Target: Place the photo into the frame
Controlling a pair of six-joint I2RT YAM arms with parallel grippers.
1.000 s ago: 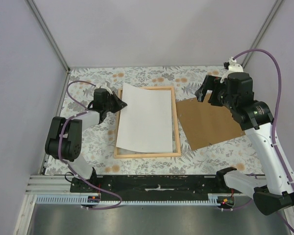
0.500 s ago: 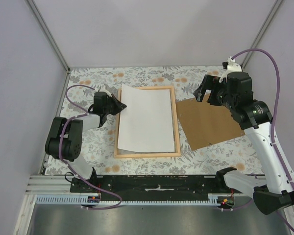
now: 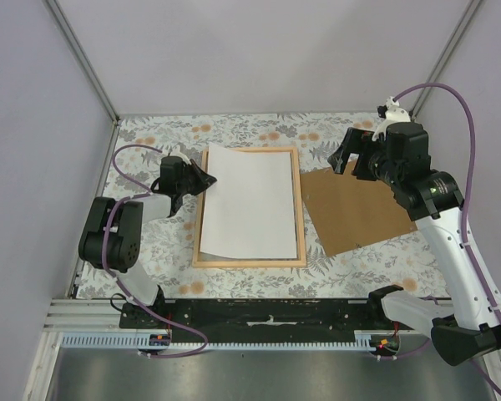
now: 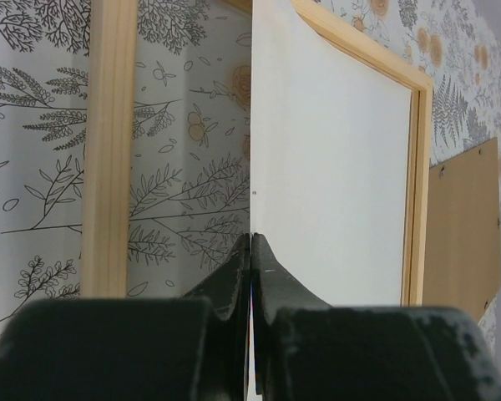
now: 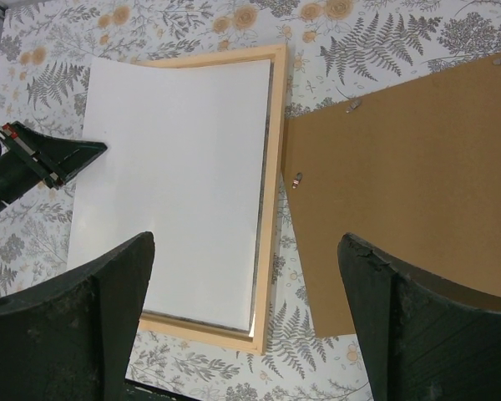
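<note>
The photo (image 3: 250, 205) lies white back up over the light wooden frame (image 3: 300, 209) in the middle of the table. Its right edge rests down by the frame's right rail. My left gripper (image 3: 206, 180) is shut on the photo's left edge and holds that edge slightly lifted. In the left wrist view the fingertips (image 4: 251, 239) pinch the sheet's edge, with the photo (image 4: 334, 184) to the right and the frame's left rail (image 4: 108, 150) to the left. My right gripper (image 3: 352, 163) hovers open above the table at the right, with nothing between its fingers (image 5: 108, 292).
A brown backing board (image 3: 355, 209) lies flat to the right of the frame, one corner close to the frame's right rail; the right wrist view shows the board (image 5: 409, 184) with small metal clips. The tabletop has a floral cloth (image 3: 167, 242). Grey walls close in three sides.
My left gripper has held the photo's left edge nearly still, so the sheet lies about where it was over the frame. The right arm has hardly moved.
</note>
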